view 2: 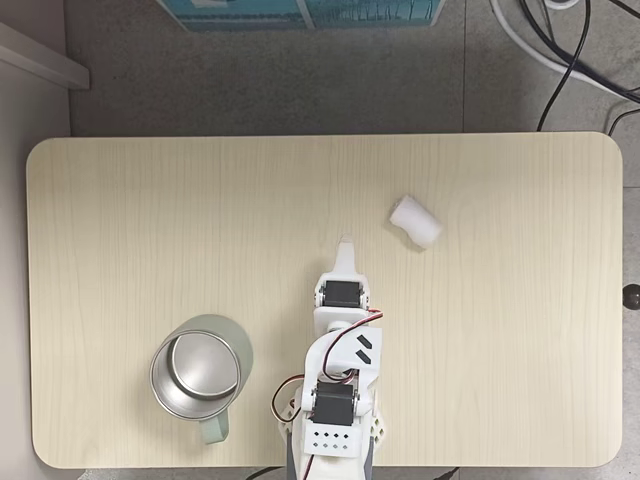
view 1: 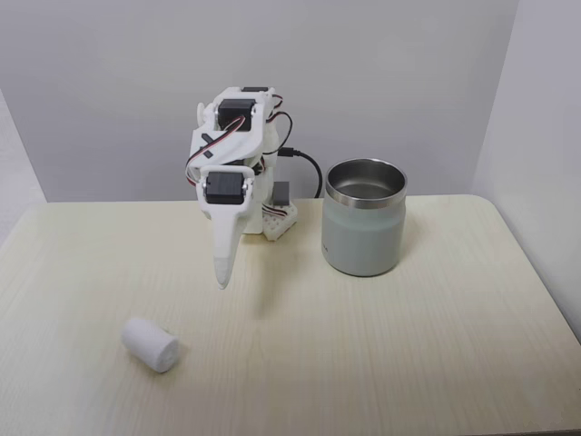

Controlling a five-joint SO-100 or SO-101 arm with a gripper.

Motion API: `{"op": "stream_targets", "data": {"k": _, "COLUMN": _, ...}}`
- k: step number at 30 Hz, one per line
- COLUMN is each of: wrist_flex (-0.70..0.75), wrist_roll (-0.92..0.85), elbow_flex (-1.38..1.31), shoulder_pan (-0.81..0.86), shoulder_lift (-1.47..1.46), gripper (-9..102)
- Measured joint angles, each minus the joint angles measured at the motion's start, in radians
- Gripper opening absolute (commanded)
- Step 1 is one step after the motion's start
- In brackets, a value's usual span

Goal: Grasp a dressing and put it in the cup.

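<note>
White gauze, rolled into a short soft cylinder, was the dressing (view 1: 150, 344), and it lay on its side on the pale wood-grain table (view 1: 381, 363), untouched. Nothing of the task had been done as far as the pictures showed: the roll was not grasped, and the cup (view 1: 364, 218) stood empty, its shiny steel interior bare in a fixed view from above (view 2: 200, 377).

The gripper (view 1: 221, 277) hung point-down above the table in a fixed view from the front, holding nothing. Its 2 fingers looked pressed together into 1 tapering tip, with no gap visible between them, so I judged it closed, or very nearly so. From above, the tip (view 2: 346, 248) sat near the dressing (view 2: 416, 221) but clearly apart from it, the roll lying off to the right and slightly farther from the arm's base.

The cup stood upright on the opposite side of the arm, well apart from the dressing: squat, pale grey-green, with a bright metal rim and a handle.

Everything remained to do, by my reckoning: opening the fingers, reaching across to the roll, closing on it, carrying it past the arm and releasing it over the cup's mouth. The roll looked light and compressible, with 1 end face turned toward the front camera.
</note>
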Motion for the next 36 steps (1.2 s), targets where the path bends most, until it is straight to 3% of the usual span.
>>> {"op": "stream_targets", "data": {"k": 28, "wrist_flex": 0.025, "wrist_roll": 0.077, "elbow_flex": 0.005, "shoulder_pan": 0.021, "shoulder_lift": 0.000, "gripper": 0}}
{"op": "stream_targets", "data": {"k": 36, "wrist_flex": 0.123, "wrist_roll": 0.052, "elbow_flex": 0.212, "shoulder_pan": 0.060, "shoulder_lift": 0.000, "gripper": 0}}
